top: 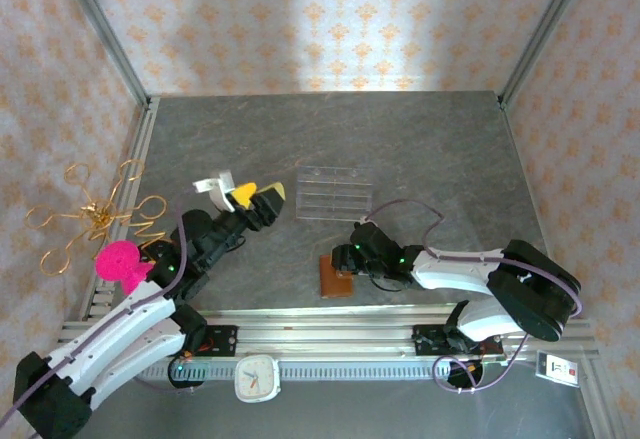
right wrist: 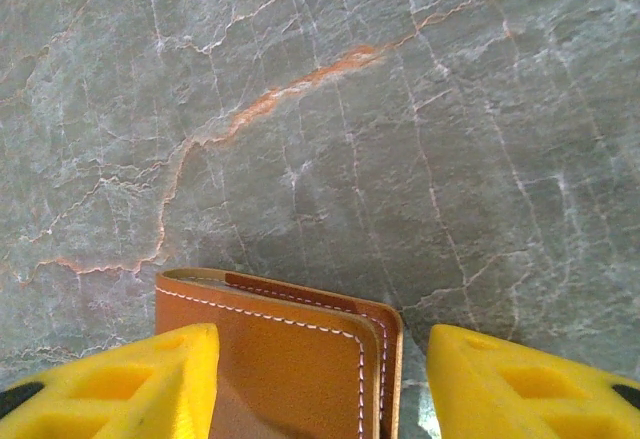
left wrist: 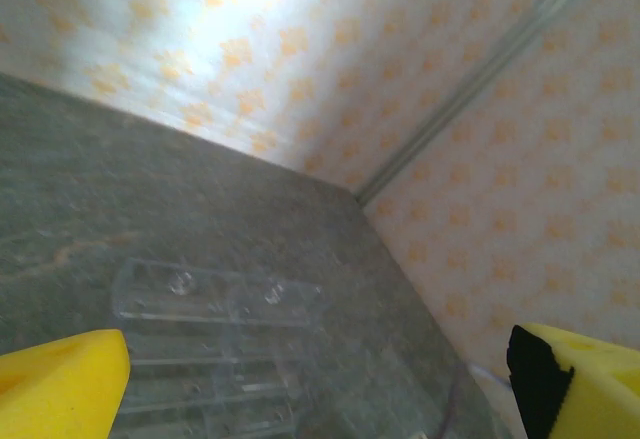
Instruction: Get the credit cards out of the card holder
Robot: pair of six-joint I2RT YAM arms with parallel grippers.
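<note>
The card holder [top: 336,277] is a brown leather wallet lying folded shut on the grey stone table near the front edge. In the right wrist view its stitched top edge and corner [right wrist: 290,359] lie between my yellow fingers. My right gripper [right wrist: 325,384] is open and straddles it: the left finger [right wrist: 130,379] overlaps the leather, while the right finger stands clear with table showing in the gap. From above, my right gripper [top: 347,259] sits just behind the wallet. My left gripper [top: 257,195] hangs open and empty, left of the table's middle. The credit cards are hidden.
A clear acrylic tiered rack [top: 335,194] lies flat mid-table, ahead of my left gripper [left wrist: 320,389] in the left wrist view [left wrist: 215,299]. A small white object [top: 212,184] sits by the left fingers. A gold wire ornament [top: 95,219] and a pink shape [top: 120,259] stand at the left edge.
</note>
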